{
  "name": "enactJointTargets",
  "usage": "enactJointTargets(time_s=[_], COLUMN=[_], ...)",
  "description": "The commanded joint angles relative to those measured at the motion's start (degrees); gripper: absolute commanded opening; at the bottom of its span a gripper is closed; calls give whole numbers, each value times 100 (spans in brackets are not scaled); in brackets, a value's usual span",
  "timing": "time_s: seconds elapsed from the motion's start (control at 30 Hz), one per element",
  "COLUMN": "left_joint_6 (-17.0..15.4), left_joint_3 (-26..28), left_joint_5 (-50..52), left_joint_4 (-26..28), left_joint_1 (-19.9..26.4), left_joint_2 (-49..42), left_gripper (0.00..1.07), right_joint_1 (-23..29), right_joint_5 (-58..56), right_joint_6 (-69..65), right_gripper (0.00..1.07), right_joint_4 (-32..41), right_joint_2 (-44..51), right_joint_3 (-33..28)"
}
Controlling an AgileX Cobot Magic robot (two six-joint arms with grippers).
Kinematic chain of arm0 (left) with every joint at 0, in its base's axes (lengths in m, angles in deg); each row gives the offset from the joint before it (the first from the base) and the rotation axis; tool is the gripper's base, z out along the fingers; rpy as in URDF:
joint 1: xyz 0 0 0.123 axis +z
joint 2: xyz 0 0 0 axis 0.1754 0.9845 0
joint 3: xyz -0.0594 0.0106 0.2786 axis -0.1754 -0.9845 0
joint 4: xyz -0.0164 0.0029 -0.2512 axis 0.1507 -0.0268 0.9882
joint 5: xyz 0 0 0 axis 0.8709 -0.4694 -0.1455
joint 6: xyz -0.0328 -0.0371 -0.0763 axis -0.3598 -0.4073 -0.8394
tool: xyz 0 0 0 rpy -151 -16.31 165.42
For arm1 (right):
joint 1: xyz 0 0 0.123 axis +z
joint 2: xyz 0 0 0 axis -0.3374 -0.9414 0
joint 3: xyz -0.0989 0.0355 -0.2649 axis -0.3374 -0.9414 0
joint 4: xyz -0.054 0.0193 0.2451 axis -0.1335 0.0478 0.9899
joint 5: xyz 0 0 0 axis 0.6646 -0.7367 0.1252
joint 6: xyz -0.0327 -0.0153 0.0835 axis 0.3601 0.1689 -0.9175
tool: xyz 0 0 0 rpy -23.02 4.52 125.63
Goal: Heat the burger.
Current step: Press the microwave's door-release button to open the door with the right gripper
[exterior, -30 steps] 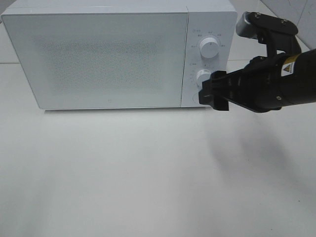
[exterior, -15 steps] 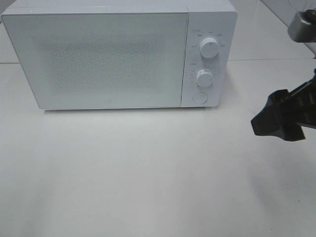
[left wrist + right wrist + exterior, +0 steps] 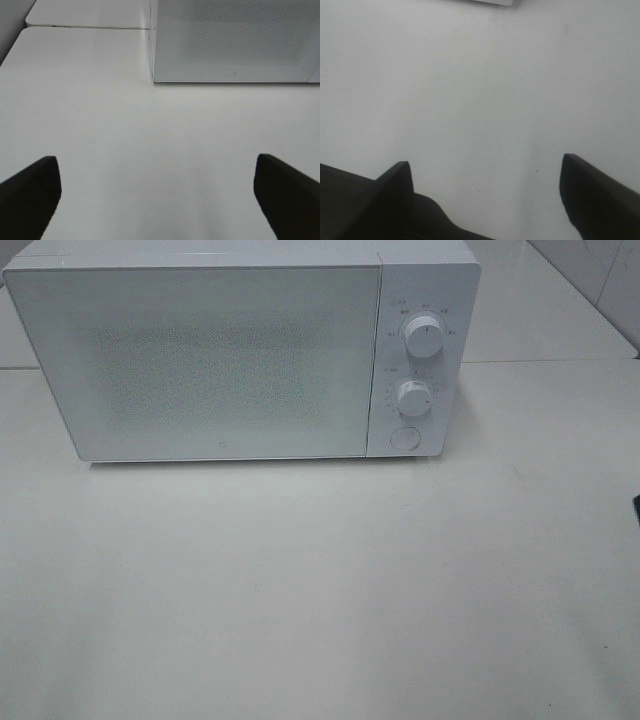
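Note:
The burger is out of view in every frame. A white microwave (image 3: 240,350) stands at the back of the white table with its door shut; two dials (image 3: 424,338) and a round button (image 3: 404,437) sit on its right panel. My left gripper (image 3: 156,165) is open over bare table, well in front of the microwave's lower left corner (image 3: 156,77), with nothing between its fingers. My right gripper (image 3: 485,165) is open too, above bare table, holding nothing. In the exterior high view only a dark sliver of the right arm (image 3: 636,505) shows at the right edge.
The white table (image 3: 320,590) spreads in front of the microwave. A seam between tabletops runs behind the microwave's left side (image 3: 90,26). A tiled wall shows at the far right corner (image 3: 610,280).
My right arm has pulled back from the microwave's lower dial to the right, almost out of the exterior high view. The microwave's door window has turned lighter, as if lit from inside.

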Motion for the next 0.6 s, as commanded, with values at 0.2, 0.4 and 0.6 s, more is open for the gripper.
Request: enactJointTargets(time_s=[0.2, 0.4, 0.6], left_joint_6=[-46, -46, -46], left_joint_3=[-6, -6, -6], left_joint_5=[29, 29, 29], left_joint_4=[6, 6, 6], left_joint_1=[11, 11, 11], left_joint_2=[-126, -126, -126], left_gripper=[98, 98, 98], right_joint_1=[-636, -1283, -1702], right_joint_5=[-435, -573, -573], right_joint_6=[115, 246, 264], right_gripper=[76, 76, 76], right_joint_4=[-160, -143, -132], right_joint_2=[940, 1604, 2326], right_joint_3=[0, 0, -23])
